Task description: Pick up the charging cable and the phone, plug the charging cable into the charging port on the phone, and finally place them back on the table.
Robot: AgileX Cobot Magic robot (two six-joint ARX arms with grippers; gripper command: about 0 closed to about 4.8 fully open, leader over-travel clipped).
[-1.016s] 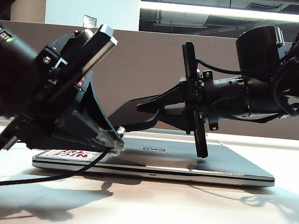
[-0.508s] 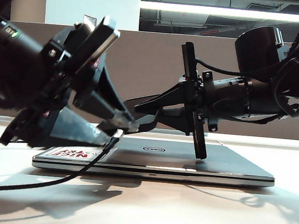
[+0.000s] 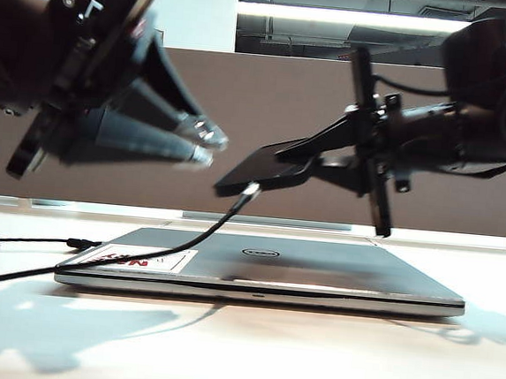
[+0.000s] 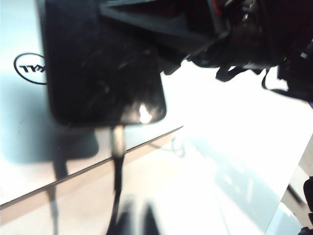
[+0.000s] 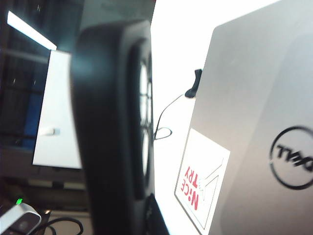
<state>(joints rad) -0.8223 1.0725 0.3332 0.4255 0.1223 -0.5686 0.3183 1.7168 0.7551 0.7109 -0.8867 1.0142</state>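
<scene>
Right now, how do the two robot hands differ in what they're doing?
The right tool is shut on the phone, holding it tilted above the laptop. The left tool is shut on nothing, clear of the charging cable hanging plugged into the phone. Both hover above the table.

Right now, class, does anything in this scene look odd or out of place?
Nothing is damaged or spilled. One oddity: the charging cable hangs plugged into the phone, which the right gripper holds above the laptop. The left gripper is shut and clear of it.
</scene>
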